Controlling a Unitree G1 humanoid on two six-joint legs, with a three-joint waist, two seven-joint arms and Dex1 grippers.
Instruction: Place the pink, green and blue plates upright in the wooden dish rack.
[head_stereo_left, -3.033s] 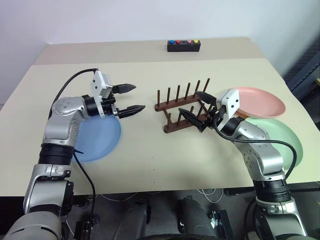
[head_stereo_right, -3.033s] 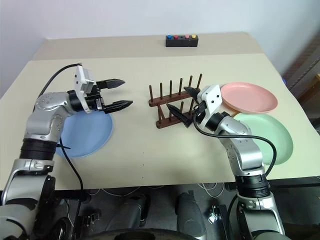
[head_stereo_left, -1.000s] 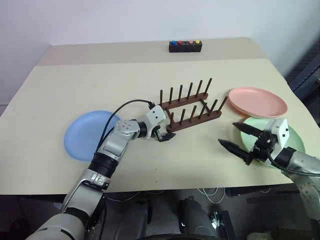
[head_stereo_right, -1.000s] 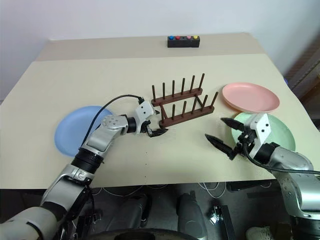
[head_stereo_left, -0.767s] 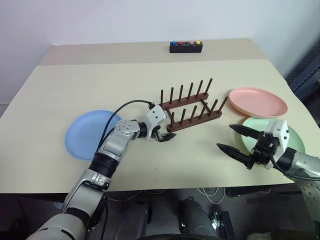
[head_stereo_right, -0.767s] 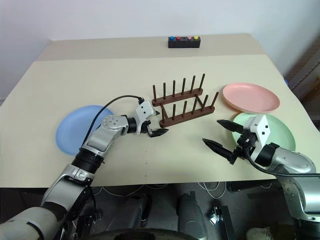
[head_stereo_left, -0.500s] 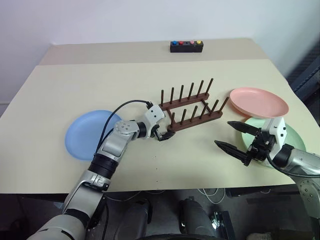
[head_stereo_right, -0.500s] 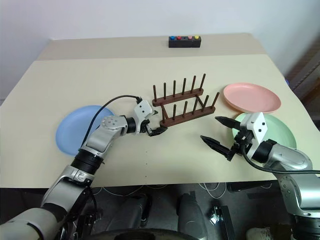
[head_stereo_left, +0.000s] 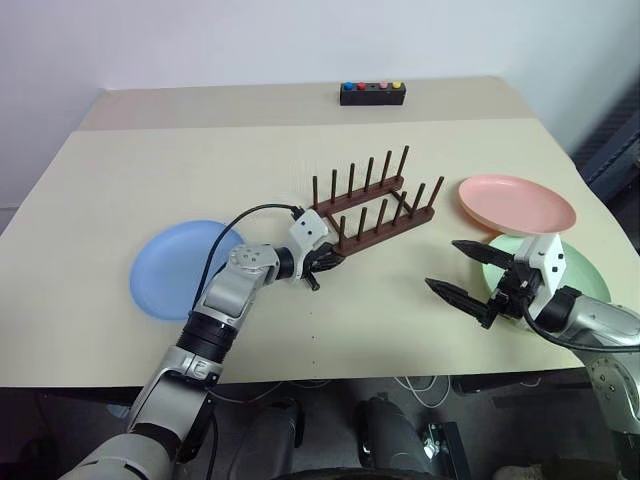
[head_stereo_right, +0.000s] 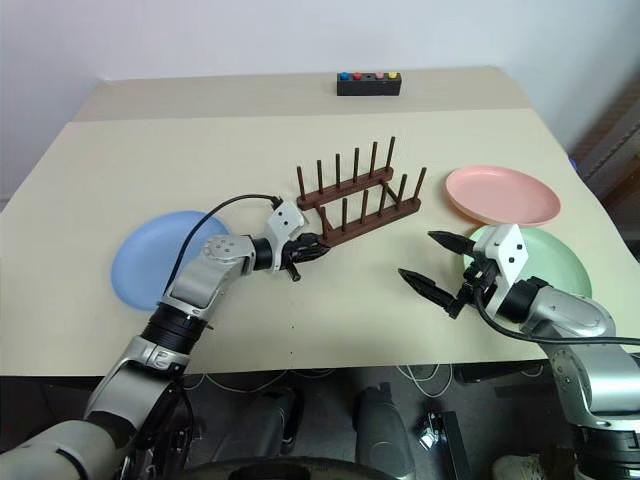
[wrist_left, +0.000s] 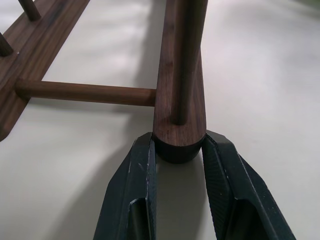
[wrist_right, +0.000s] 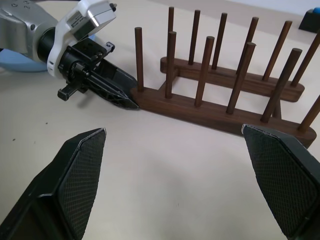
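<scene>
- Left wrist view gives me the clearest read: my left gripper (wrist_left: 178, 165) has both black fingers pressed against the rounded end of the near rail of the wooden dish rack (head_stereo_left: 375, 205), one finger on each side, so it is clamped on that rail end.
- From the head cameras I see the rack near the middle of the table (head_stereo_left: 300, 160), sitting at a slant, its pegs upright and no plate in it.
- My right gripper (head_stereo_left: 455, 268) hangs above the table to the right of the rack, well apart from it, fingers spread wide with nothing between them.
- Through the right wrist camera I look between those spread fingers straight at the rack and at my left gripper on its rail end.
- I see the blue plate (head_stereo_left: 175, 268) lying flat on the left side of the table, partly behind my left arm.
- I find the pink plate (head_stereo_left: 517, 203) lying flat on the right, beyond the rack.
- I see the green plate (head_stereo_left: 585, 275) flat just in front of the pink one, partly covered by my right wrist.
- Far back on the table stands a black box with coloured buttons (head_stereo_left: 371, 94).
</scene>
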